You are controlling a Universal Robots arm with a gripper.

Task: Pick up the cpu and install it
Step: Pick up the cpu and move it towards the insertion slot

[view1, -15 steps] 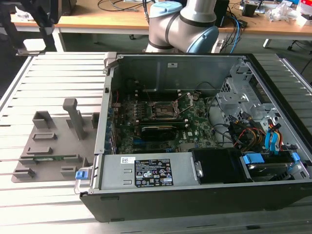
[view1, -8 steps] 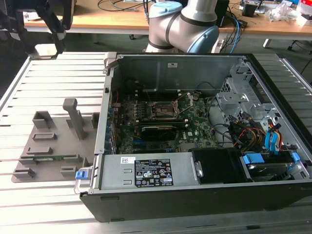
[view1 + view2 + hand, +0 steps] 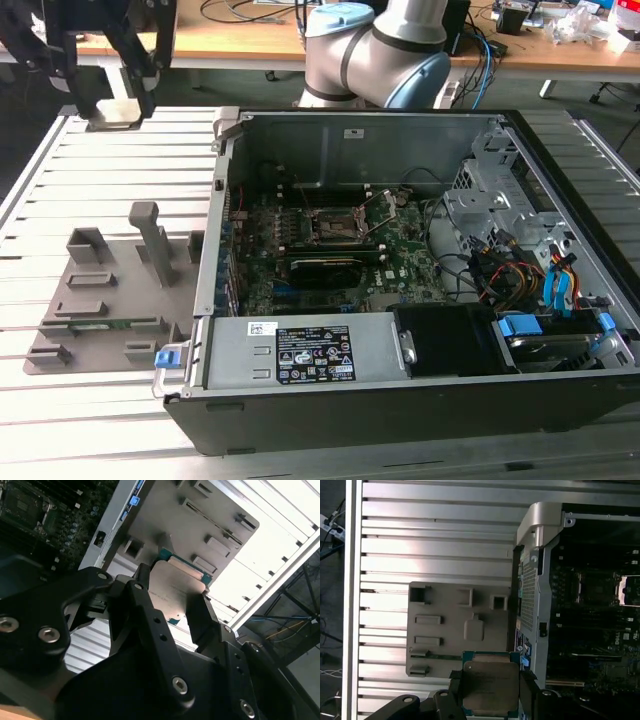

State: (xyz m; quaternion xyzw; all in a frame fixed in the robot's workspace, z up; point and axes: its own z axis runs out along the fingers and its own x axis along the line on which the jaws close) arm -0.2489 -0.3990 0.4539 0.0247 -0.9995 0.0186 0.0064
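Observation:
My gripper [image 3: 113,100] hangs high over the slatted table at the exterior view's far left, well above the grey parts holder [image 3: 100,300]. It is shut on the cpu [image 3: 114,113], a small flat square chip with a dull metal top plate. In both wrist views the cpu [image 3: 489,686] [image 3: 176,594] sits clamped between the two black fingers [image 3: 456,692], its green edge showing past them. The empty black socket [image 3: 336,226] lies open on the motherboard inside the computer case [image 3: 400,400], to the exterior view's right of the gripper.
The grey parts holder [image 3: 455,630] has upright posts [image 3: 152,235] and slots, one with a green strip [image 3: 110,323]. The case's raised metal wall [image 3: 215,230] stands between the holder and the motherboard. A dark card [image 3: 325,270] lies beside the socket; cables and drive bays [image 3: 520,260] fill the case's right.

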